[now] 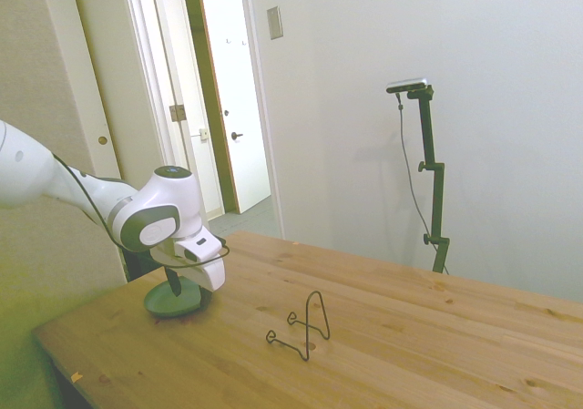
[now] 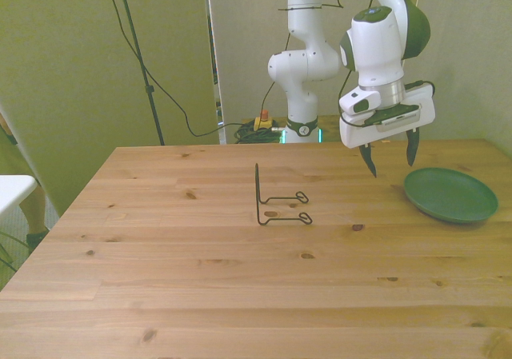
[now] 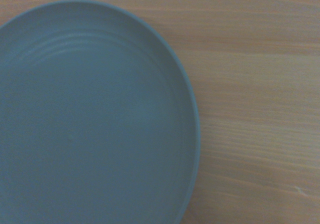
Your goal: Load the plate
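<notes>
The gripper (image 2: 391,158) hangs with its fingers spread wide and empty, above the table (image 2: 200,295) just beside the plate (image 2: 450,194), on the side nearer the wire stand (image 2: 276,199). The plate lies flat near the table's edge at the front view's right, well apart from the stand. Nothing is done yet, as I judge it: the plate has to be gripped, lifted and set into the stand.
</notes>
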